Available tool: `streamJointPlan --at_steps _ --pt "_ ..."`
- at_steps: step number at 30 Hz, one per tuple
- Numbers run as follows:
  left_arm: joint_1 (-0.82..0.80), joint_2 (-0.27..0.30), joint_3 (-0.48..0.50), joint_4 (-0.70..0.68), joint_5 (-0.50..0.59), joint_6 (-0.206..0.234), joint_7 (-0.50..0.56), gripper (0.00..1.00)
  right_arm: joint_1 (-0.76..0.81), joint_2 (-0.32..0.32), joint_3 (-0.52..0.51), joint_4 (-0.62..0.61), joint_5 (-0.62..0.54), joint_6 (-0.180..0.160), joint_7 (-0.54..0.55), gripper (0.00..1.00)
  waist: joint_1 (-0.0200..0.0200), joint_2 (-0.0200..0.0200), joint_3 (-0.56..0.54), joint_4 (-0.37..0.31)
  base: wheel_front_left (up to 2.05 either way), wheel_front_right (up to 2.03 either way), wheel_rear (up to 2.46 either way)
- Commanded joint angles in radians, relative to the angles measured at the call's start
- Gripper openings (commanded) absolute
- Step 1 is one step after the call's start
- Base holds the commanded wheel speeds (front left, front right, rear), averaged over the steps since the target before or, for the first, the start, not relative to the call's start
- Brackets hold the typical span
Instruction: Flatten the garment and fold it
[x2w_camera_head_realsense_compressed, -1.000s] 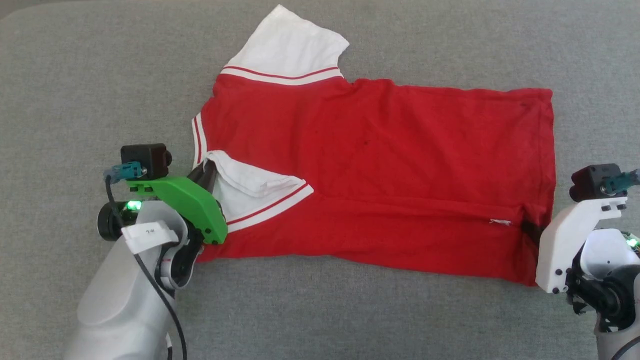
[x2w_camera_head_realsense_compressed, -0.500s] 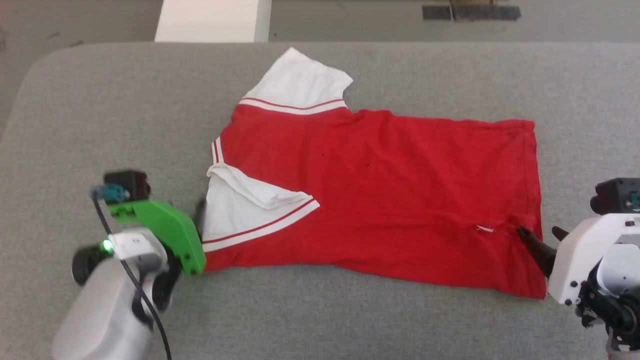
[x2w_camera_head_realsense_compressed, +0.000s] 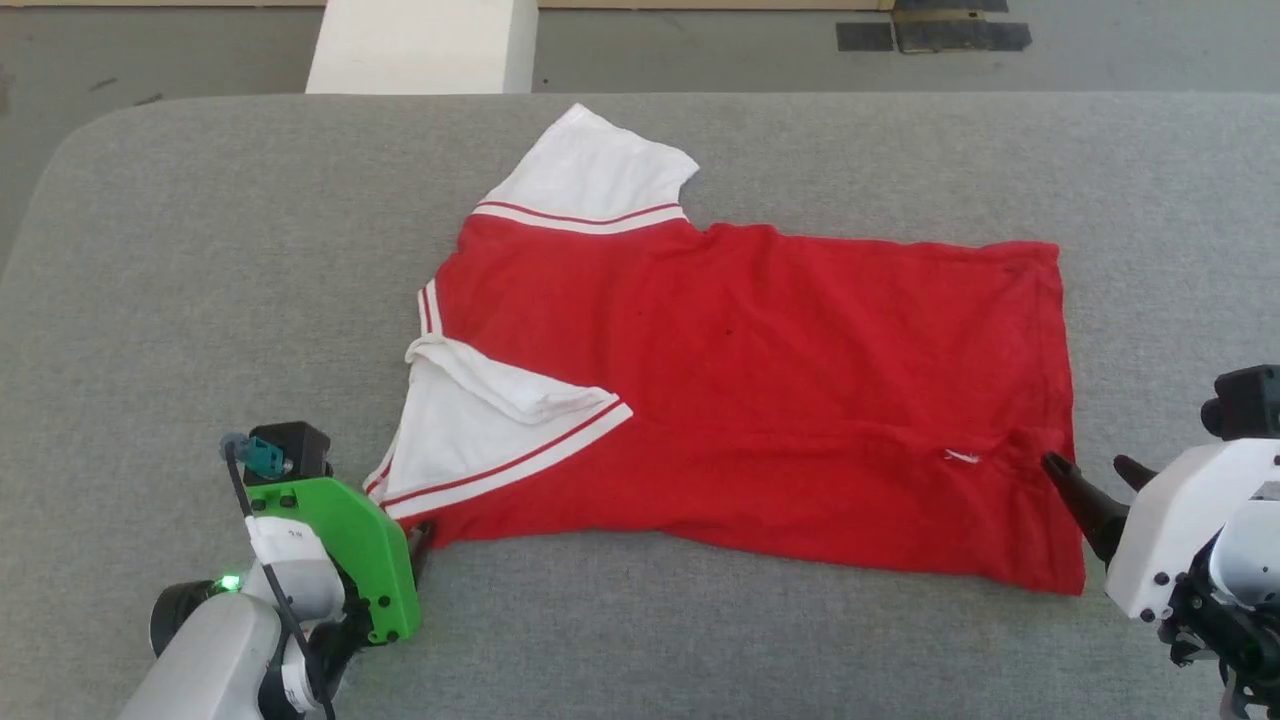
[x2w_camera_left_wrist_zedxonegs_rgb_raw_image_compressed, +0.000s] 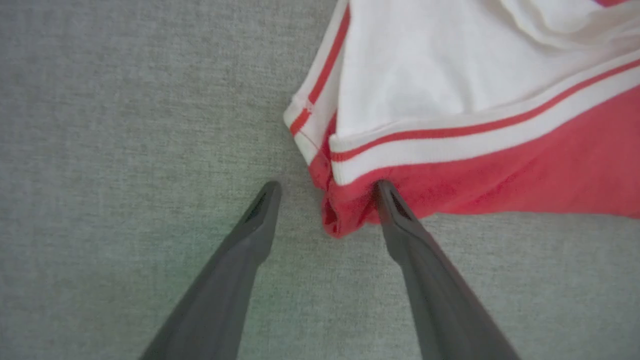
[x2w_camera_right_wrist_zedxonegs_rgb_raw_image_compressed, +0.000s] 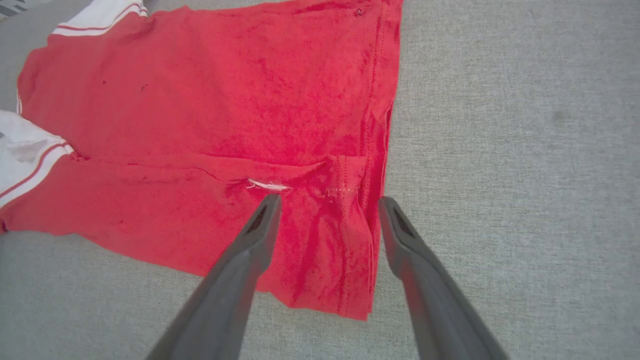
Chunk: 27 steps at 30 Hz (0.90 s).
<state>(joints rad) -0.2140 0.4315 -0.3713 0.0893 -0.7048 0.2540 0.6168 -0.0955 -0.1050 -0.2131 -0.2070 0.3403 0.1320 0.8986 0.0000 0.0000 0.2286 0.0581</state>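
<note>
The garment (x2w_camera_head_realsense_compressed: 780, 350) lies back up on the grey table (x2w_camera_head_realsense_compressed: 200, 250), collar to the left and hem to the right. Its near long side is folded up over the body, and the near white sleeve (x2w_camera_head_realsense_compressed: 480, 440) lies on that fold. My left gripper (x2w_camera_head_realsense_compressed: 418, 540) stands open at the garment's near left corner. In the left wrist view, the left gripper (x2w_camera_left_wrist_zedxonegs_rgb_raw_image_compressed: 327, 186) has one fingertip (x2w_camera_left_wrist_zedxonegs_rgb_raw_image_compressed: 385, 192) touching the red corner of the garment (x2w_camera_left_wrist_zedxonegs_rgb_raw_image_compressed: 450, 90). My right gripper (x2w_camera_head_realsense_compressed: 1088, 468) is open at the hem. In the right wrist view, the right gripper (x2w_camera_right_wrist_zedxonegs_rgb_raw_image_compressed: 328, 201) straddles the hem of the garment (x2w_camera_right_wrist_zedxonegs_rgb_raw_image_compressed: 225, 100) with nothing pinched.
A white block (x2w_camera_head_realsense_compressed: 420, 45) stands on the floor beyond the table's far edge, with dark patches (x2w_camera_head_realsense_compressed: 935, 35) on the floor to its right. The table's far left corner is rounded. Bare grey cloth surrounds the garment on all sides.
Both grippers have opened and let go of the garment. The left one drew back from the sleeve to the near left corner, the right one slightly back. The camera has tilted up.
</note>
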Motion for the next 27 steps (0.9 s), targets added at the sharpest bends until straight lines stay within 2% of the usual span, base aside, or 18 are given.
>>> streamJointPlan --at_steps 1,2,3,4,5,7,13,17,22,27 --pt "-0.002 -0.003 -0.004 0.022 0.003 -0.010 -0.008 1.00 0.016 0.006 0.001 -0.006 0.005 -0.001 -0.001 1.00 0.0000 0.0000 0.014 -0.015 0.00 0.00 0.00" --pt "-0.003 -0.003 -0.007 0.034 0.004 -0.013 -0.007 1.00 0.018 0.005 0.001 -0.006 0.006 -0.001 -0.001 1.00 0.0000 0.0000 0.016 -0.018 0.00 0.00 0.00" --pt "-0.003 -0.005 -0.008 0.045 0.000 -0.020 -0.012 0.62 0.023 0.004 0.003 -0.008 0.003 -0.001 0.000 1.00 0.0000 0.0000 0.017 -0.021 0.00 0.00 0.00" --pt "-0.003 -0.009 -0.004 0.051 -0.005 -0.025 -0.020 0.16 0.028 0.002 0.006 -0.011 -0.003 -0.001 0.002 1.00 0.0000 0.0000 0.017 -0.023 0.00 0.00 0.00" --pt "0.000 -0.009 -0.004 0.058 -0.010 -0.031 -0.025 0.00 0.037 -0.004 0.012 -0.016 -0.016 -0.001 0.008 1.00 0.0000 0.0000 0.017 -0.025 0.00 0.00 0.00" --pt "0.005 -0.010 0.006 0.060 -0.020 -0.039 -0.041 0.00 0.056 -0.023 0.027 -0.026 -0.055 -0.001 0.018 1.00 0.0000 0.0000 0.015 -0.028 0.00 0.00 0.00" --pt "0.036 0.001 0.057 -0.010 -0.041 -0.026 -0.091 0.00 0.071 -0.045 0.069 0.002 -0.165 -0.001 0.020 1.00 0.0000 0.0000 0.020 -0.026 0.00 0.00 0.00" --pt "0.056 0.011 0.069 -0.082 -0.041 -0.011 -0.097 0.00 0.043 -0.025 0.084 0.064 -0.225 -0.001 -0.010 1.00 0.0000 0.0000 0.037 -0.012 0.00 0.00 0.00" --pt "0.066 0.010 0.067 -0.140 -0.044 -0.006 -0.096 0.00 0.020 -0.008 0.114 0.147 -0.260 -0.001 -0.035 1.00 0.0000 0.0000 0.059 0.007 0.00 0.00 0.00" --pt "0.072 0.010 0.068 -0.156 -0.046 0.002 -0.095 0.00 0.022 -0.012 0.164 0.209 -0.241 -0.001 -0.004 1.00 0.0000 0.0000 0.070 0.014 0.00 0.00 0.00"
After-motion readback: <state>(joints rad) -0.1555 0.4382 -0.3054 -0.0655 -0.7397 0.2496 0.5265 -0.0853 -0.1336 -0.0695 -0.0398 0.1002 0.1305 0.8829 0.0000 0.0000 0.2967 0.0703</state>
